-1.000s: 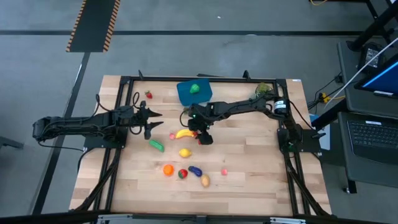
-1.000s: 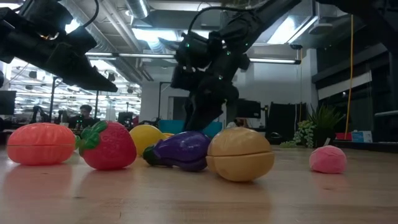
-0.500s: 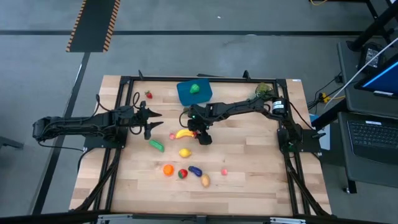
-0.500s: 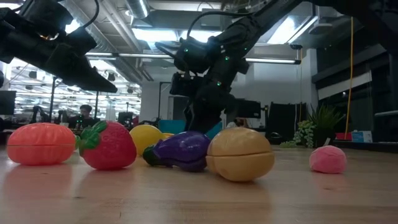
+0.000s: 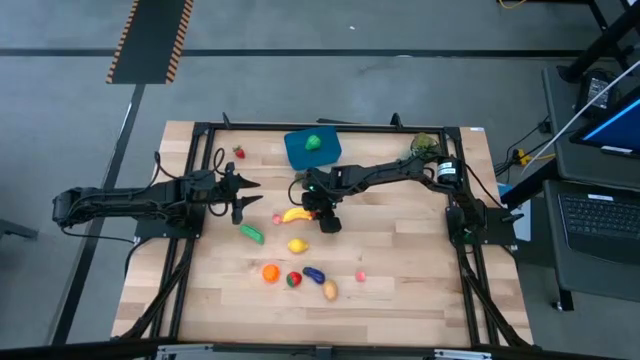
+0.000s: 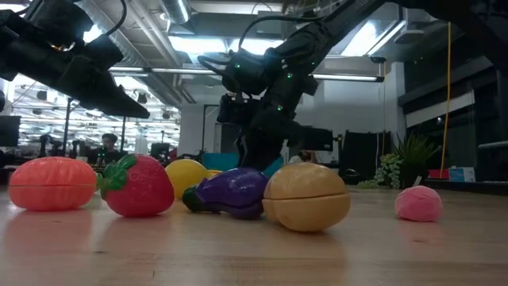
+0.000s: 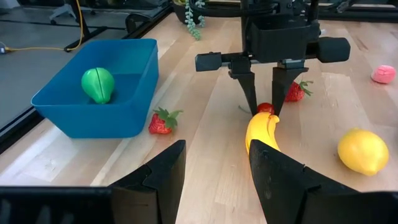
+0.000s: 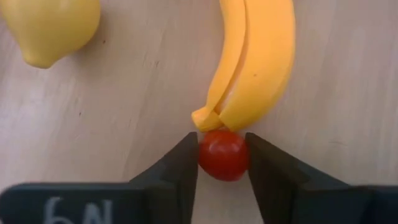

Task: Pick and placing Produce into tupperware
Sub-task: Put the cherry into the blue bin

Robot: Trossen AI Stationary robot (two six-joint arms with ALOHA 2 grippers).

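Now my right gripper (image 8: 222, 158) pinches the small red tomato (image 8: 222, 154) at the banana's (image 8: 255, 62) tip, mid-table; it looks smooth, round, probably slippery, so I squeeze across its middle.

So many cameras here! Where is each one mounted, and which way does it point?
High view: above the table, looking straight down; both arms show.
Low view: at tabletop height, looking level past the potato; the arms come in from above.
Left wrist view: on the left arm, facing the blue box; its own open fingers show.
Right wrist view: on the right arm, looking down; its tool pinches a small red ball.
Both wrist views share the banana.
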